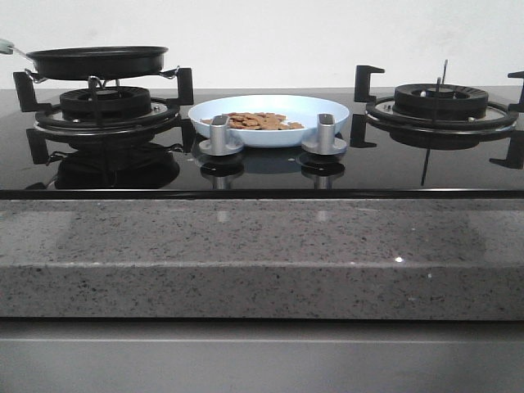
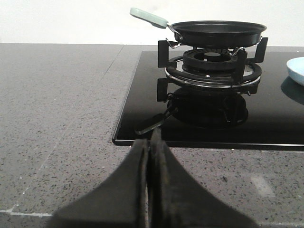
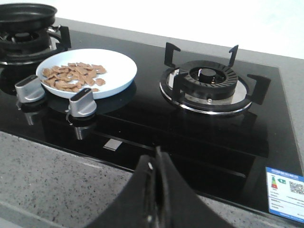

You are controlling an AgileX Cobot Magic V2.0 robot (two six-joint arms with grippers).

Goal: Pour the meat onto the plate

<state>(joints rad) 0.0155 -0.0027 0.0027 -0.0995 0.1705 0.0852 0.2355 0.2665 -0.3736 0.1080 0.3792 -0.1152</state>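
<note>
The pale blue plate (image 1: 270, 119) sits on the black glass hob between the two burners, behind two silver knobs. The reddish-brown meat pieces (image 1: 255, 121) lie in a loose pile on it. Both also show in the right wrist view: the plate (image 3: 118, 69) and the meat (image 3: 71, 76). A black frying pan (image 1: 97, 61) with a pale green handle (image 2: 148, 17) rests on the left burner; its inside is hidden. My left gripper (image 2: 151, 142) is shut and empty over the grey counter before the hob. My right gripper (image 3: 156, 159) is shut and empty at the hob's front edge. Neither gripper shows in the front view.
The right burner (image 1: 440, 102) with black pan supports stands bare. Two silver knobs (image 1: 219, 136) (image 1: 325, 134) stand just in front of the plate. A speckled grey stone counter (image 1: 262, 254) runs along the front and to the left of the hob (image 2: 57, 109).
</note>
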